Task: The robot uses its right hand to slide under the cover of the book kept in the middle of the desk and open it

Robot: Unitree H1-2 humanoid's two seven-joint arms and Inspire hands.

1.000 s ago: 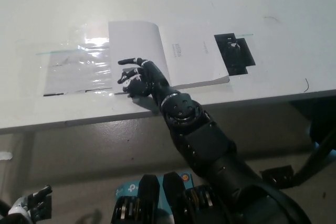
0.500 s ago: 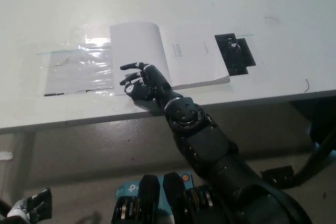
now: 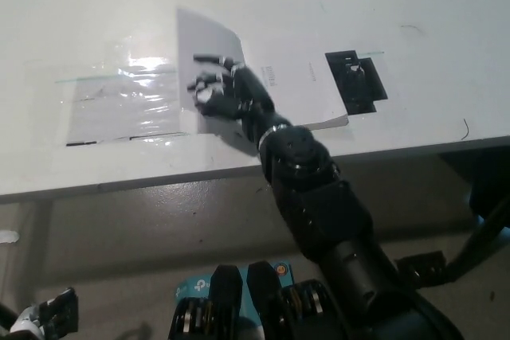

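Bright overhead light; glare on plastic sheet (image 3: 127,97); soft focus, dim floor.

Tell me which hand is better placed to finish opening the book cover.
The right hand: it is already over the book with the cover raised beside it. The left hand hangs low, below the desk edge.

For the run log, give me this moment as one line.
right hand: open, over raised cover | book: open on desk | left hand: resting low
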